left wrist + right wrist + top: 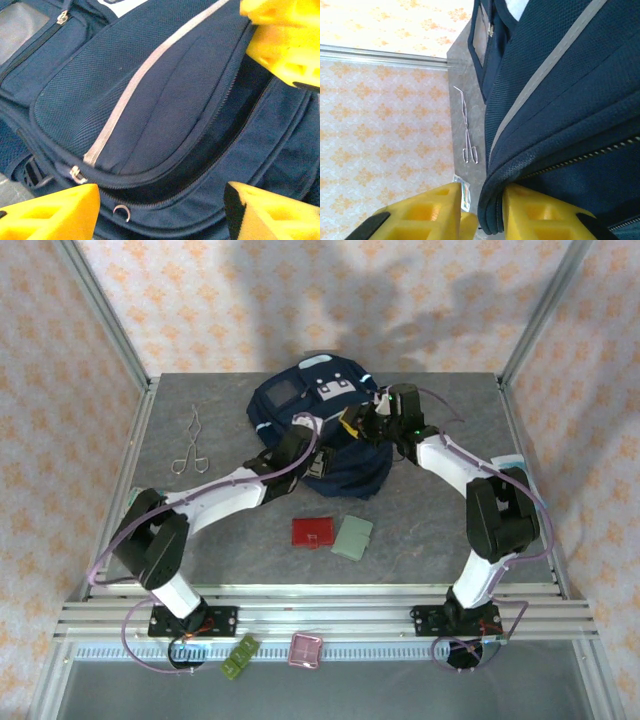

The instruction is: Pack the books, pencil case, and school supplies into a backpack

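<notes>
Backpack (318, 430) mid-table, right hand (479, 212) astride zipper edge, bare table (200, 540) left

The backpack (315, 430) lies at the table's (440, 535) far middle, tongs (190, 445) to its left, two flat cases (332, 534) before it.

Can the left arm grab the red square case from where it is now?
Probably yes. The red case lies on bare table just in front of the left arm, nothing on it. The left claw stands open over the backpack and would have to pull back.

No legible text or labels.
</notes>
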`<move>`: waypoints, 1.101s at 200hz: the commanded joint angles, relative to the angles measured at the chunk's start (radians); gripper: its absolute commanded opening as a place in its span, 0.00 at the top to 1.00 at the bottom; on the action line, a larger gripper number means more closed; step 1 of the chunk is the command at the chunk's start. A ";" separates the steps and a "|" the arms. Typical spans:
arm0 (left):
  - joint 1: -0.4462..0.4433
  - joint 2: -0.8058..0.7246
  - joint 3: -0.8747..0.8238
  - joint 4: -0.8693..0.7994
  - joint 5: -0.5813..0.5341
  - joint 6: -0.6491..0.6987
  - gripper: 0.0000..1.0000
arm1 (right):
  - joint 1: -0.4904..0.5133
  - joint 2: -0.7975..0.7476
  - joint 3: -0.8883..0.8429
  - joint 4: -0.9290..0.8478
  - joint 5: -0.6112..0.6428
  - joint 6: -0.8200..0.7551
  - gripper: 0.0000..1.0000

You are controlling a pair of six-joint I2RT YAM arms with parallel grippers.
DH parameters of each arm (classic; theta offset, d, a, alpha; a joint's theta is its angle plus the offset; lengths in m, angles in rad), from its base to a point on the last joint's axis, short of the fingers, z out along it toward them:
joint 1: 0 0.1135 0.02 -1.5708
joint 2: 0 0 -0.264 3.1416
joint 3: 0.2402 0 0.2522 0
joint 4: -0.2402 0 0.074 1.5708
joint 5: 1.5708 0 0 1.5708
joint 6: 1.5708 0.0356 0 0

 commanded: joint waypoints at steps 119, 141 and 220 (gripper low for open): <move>0.019 0.110 0.206 -0.106 -0.009 0.057 0.94 | -0.020 -0.320 -0.182 -0.422 0.116 -0.315 0.66; 0.018 0.088 0.188 -0.110 0.026 0.036 0.66 | -0.018 -0.409 -0.293 -0.501 0.134 -0.350 0.65; -0.084 -0.130 -0.078 -0.082 0.188 -0.100 0.52 | 0.015 -0.468 -0.604 -0.515 0.124 -0.383 0.60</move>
